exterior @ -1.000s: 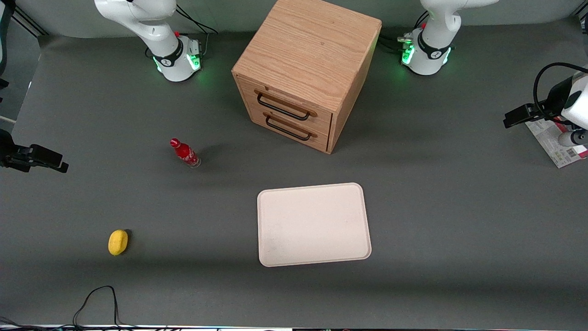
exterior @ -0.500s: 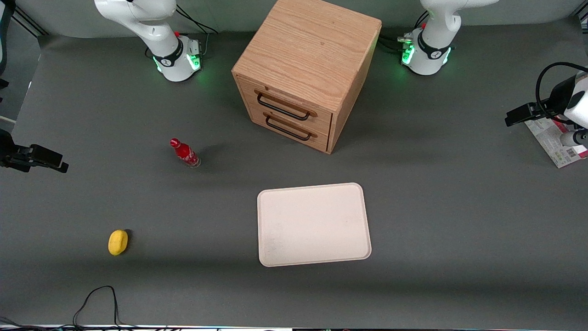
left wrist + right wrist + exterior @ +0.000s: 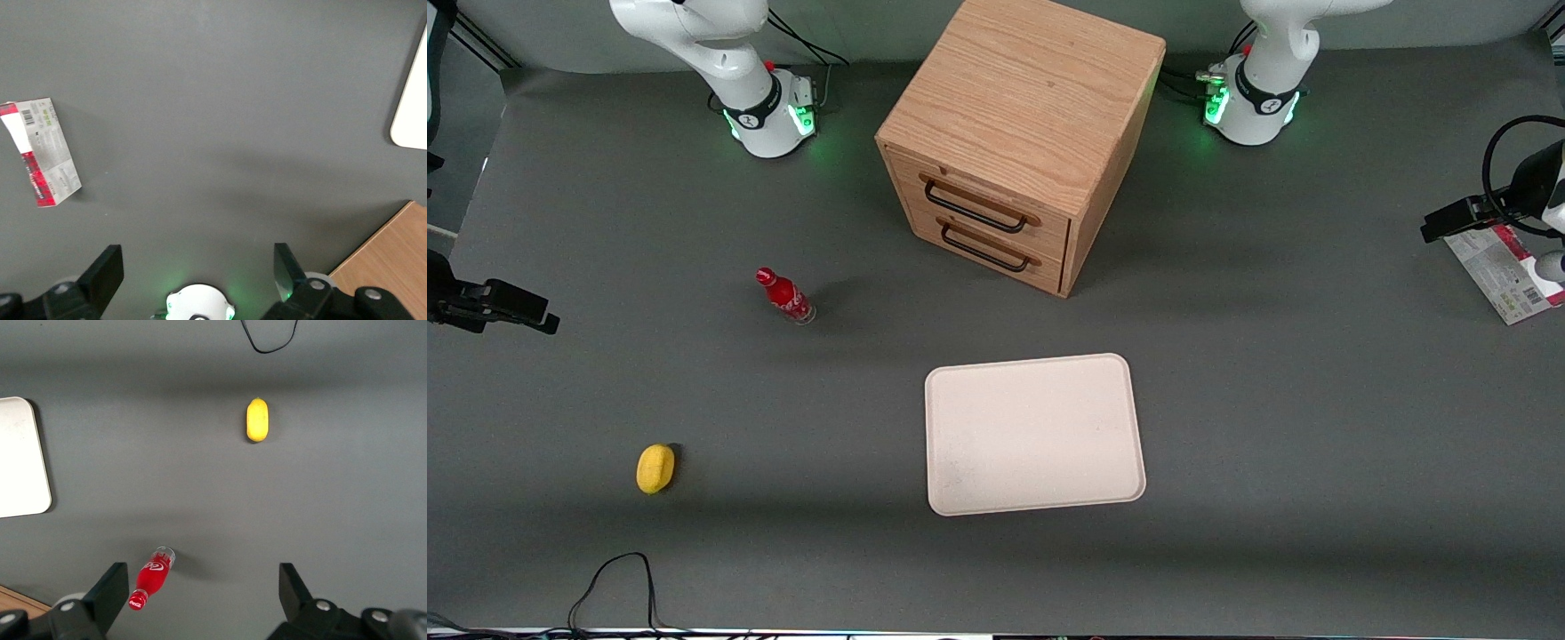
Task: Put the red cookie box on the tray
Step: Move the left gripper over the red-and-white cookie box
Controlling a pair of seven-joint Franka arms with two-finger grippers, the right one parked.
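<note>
The red cookie box [image 3: 1501, 271] lies flat on the grey table at the working arm's end, grey-white barcode face up with red edges. It also shows in the left wrist view [image 3: 45, 152]. The cream-white tray [image 3: 1034, 434] lies nearer the front camera than the cabinet; its corner shows in the left wrist view [image 3: 410, 107]. My left gripper [image 3: 198, 261] hangs above the table beside the box, toward the table's edge. It is open and empty, and the box is not between its fingers [image 3: 103, 273].
A wooden two-drawer cabinet [image 3: 1018, 142] stands in the middle, farther from the camera than the tray. A small red bottle [image 3: 785, 297] and a yellow object [image 3: 655, 468] lie toward the parked arm's end. A black cable [image 3: 614, 578] lies at the front edge.
The left arm has moved outward toward the table's edge at its own end, uncovering more of the cookie box. The box and tray have not moved.
</note>
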